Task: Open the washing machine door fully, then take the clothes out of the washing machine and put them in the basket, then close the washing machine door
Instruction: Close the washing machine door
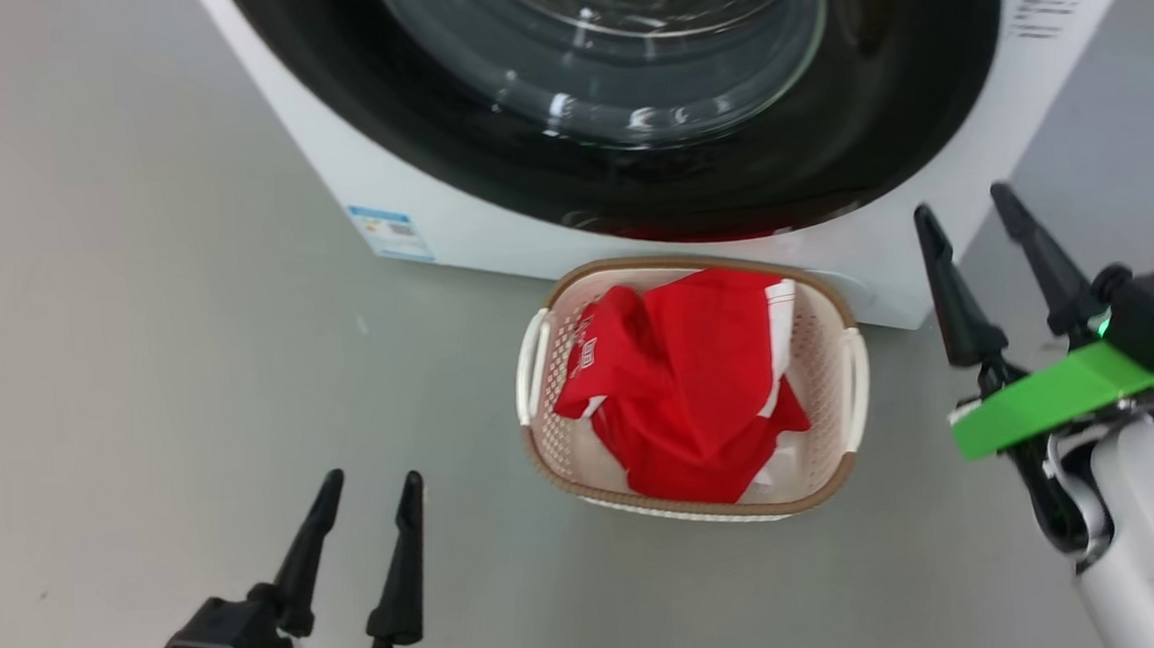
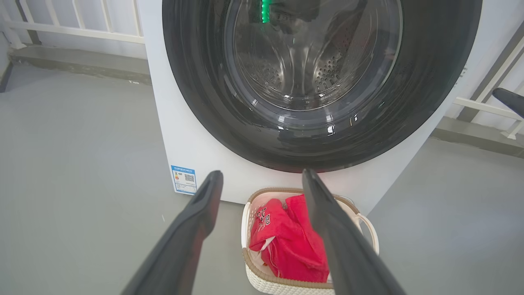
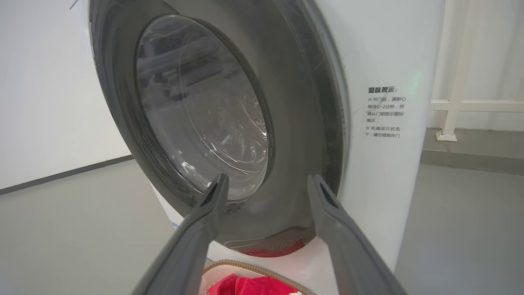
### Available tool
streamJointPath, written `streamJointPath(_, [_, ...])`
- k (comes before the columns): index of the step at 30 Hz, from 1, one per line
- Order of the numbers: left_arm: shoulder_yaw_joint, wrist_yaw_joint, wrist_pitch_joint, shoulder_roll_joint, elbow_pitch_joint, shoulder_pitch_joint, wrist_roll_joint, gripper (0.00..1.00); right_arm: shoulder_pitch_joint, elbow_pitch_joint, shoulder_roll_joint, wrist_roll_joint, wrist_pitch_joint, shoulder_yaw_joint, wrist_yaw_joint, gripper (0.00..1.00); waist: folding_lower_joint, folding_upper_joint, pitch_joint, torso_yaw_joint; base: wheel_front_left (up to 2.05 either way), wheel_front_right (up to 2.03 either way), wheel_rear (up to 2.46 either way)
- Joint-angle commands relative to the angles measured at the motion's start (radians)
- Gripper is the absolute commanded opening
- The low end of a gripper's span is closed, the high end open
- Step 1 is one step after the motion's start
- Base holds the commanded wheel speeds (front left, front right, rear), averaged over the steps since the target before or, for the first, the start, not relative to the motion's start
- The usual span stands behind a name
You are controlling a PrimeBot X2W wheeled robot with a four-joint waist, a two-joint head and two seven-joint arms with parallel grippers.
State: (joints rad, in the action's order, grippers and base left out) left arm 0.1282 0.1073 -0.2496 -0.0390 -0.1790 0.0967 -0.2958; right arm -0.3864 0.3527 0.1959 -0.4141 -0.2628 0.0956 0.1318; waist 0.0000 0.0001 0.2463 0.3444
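The washing machine [image 1: 451, 221] stands ahead, white. Its door [image 1: 622, 81], black-rimmed with a glass bowl, lies flat against the front [image 2: 315, 61] [image 3: 200, 110]. On the floor just below it, the cream basket [image 1: 683, 262] holds the red clothes [image 1: 690, 377] with white trim [image 2: 286, 241]. My left gripper [image 1: 373, 477] hangs open and empty at the lower left, well short of the basket [image 2: 261, 174]. To the right of the basket, my right gripper [image 1: 961, 200] is open and empty near the door's right rim [image 3: 267, 177].
A blue label [image 1: 389, 233] sits low on the washer's front. Printed warning text [image 3: 385, 110] marks its right side. White railings [image 2: 82, 32] run behind the washer on both sides. Grey floor [image 1: 140, 391] spreads to the left and right.
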Motion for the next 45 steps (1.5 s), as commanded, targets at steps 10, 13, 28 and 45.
streamJointPath(10, [-0.105,0.018,-0.012,-0.011,-0.002,-0.024,0.052,1.00,0.151,-0.045,-0.017,0.004,0.001,0.001,-0.001,1.00,0.0000,-0.0001,-0.078,-0.112,0.00,0.00,0.00])
streamJointPath(13, [-0.123,0.020,-0.012,-0.011,-0.007,-0.031,0.059,1.00,0.188,-0.043,-0.023,0.007,0.001,-0.008,-0.001,1.00,0.0000,-0.0001,-0.093,-0.136,0.00,0.00,0.00])
streamJointPath(28, [-0.189,0.023,-0.012,-0.011,-0.005,-0.067,0.096,1.00,0.334,-0.050,-0.037,-0.010,0.001,-0.056,-0.001,1.00,0.0000,-0.0001,-0.147,-0.225,0.00,0.00,0.00])
streamJointPath(45, [-0.204,0.023,-0.012,-0.011,0.002,-0.099,0.112,1.00,0.448,-0.076,-0.046,-0.008,0.001,-0.117,-0.001,1.00,0.0000,-0.0001,-0.179,-0.266,0.00,0.00,0.00])
